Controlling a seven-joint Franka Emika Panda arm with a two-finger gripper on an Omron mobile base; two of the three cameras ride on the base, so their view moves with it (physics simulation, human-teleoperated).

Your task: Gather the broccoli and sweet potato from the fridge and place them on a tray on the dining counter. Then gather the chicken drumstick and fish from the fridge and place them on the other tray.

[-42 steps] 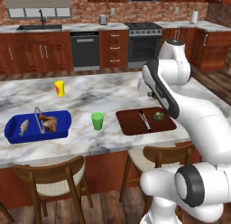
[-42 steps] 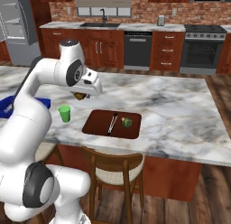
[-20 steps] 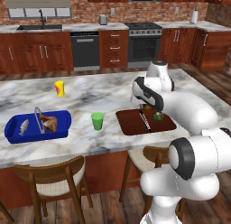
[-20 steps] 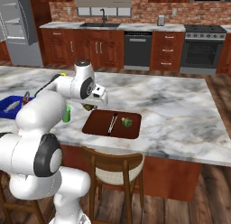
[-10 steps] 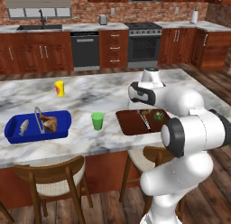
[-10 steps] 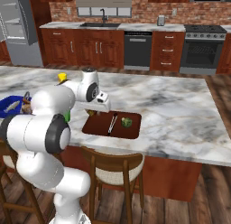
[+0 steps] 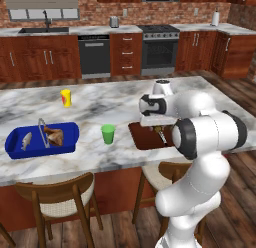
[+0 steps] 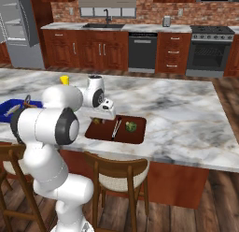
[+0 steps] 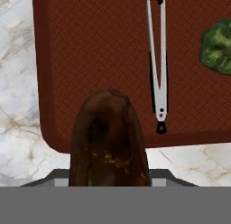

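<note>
A marble dining counter [image 7: 95, 104] fronts wooden cabinets and a brick wall; from the left it carries a blue tray [image 7: 15, 146], a green cup [image 7: 107, 134] and a brown tray [image 9: 90, 60]. The gripper [image 8: 97, 120], part open, clamps the sweet potato [image 9: 108, 139] over the brown tray's near corner, its long axis running along the fingers. Tongs [image 9: 156, 60] and broccoli [image 9: 219, 46] lie beyond.

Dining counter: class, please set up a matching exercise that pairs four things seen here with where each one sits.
Things:
1. sweet potato
2. broccoli
3. tongs
4. chicken drumstick

Places:
A. in the blue tray
B. lying on the brown tray, between the other two items
C. held in the gripper above the brown tray's edge
D. resting on the brown tray, at its far side from the gripper

Pairs: 1-C, 2-D, 3-B, 4-A
</note>
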